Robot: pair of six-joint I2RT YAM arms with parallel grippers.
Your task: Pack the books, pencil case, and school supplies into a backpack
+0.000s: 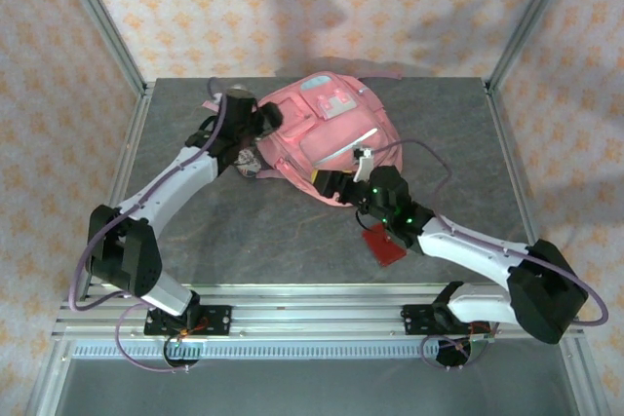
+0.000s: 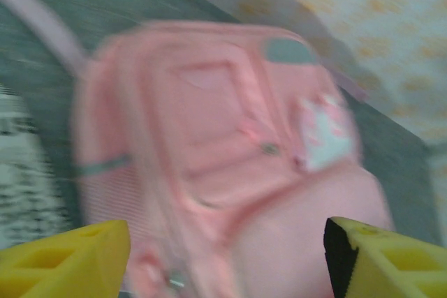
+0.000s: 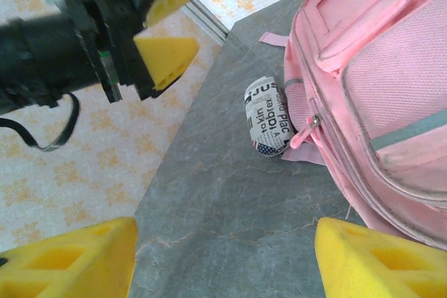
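Newsprint-lettered pencil case beside backpack; "fabrex" readable.

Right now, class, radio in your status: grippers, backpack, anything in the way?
Left gripper open, empty, facing backpack. Right gripper open, empty. Red pad unpacked, on table. Printed case beside backpack.

backpack lies at the back middle of the table. the pencil case sits on the table right up against the backpack's left side, touching it. the small square pad lies flat in front of the backpack, right of centre.
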